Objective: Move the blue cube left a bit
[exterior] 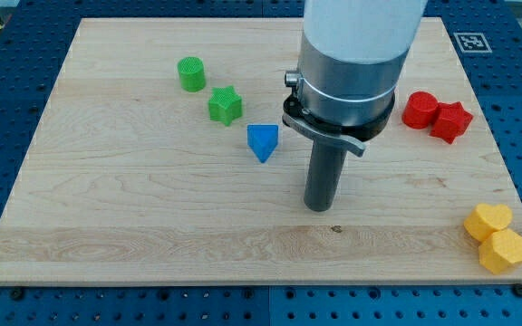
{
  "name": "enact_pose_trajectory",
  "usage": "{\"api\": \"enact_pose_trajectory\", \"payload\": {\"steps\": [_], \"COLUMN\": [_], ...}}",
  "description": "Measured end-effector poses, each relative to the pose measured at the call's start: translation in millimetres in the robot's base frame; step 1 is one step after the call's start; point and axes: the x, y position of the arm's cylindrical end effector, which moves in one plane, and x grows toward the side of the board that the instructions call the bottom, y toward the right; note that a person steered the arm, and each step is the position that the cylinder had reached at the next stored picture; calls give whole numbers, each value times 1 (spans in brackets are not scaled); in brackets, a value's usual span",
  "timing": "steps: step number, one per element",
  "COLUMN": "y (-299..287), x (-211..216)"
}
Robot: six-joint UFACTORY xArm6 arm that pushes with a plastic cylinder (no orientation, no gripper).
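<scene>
Legible text: none. No words, brand names or numbers can be read on any surface in the camera view. Sole sign: one square black-and-white fiducial marker (468, 42) (a coded pattern, not lettering), set on the blue surface just outside the wooden board (134, 208), toward the view's top right.

**Materials and surfaces on the board**

The tabletop (152, 208) is pale wood with a visible grain, smooth and matt. The blue block (263, 142), the green cylinder (190, 73), the green star (226, 105), the two red blocks (436, 114) and the two yellow blocks (496, 236) look like matt plastic. The tool's rod (321, 177) is dark and slightly shiny, like metal. Above it sits a grey metallic ring (347, 86) under a white glossy housing (362, 27).
</scene>
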Motion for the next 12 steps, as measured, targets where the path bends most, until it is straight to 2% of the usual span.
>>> {"api": "enact_pose_trajectory", "payload": {"steps": [1,3,4,7,12], "y": [4,63,73,59,34], "x": [-1,10,4,-26,-18]}}
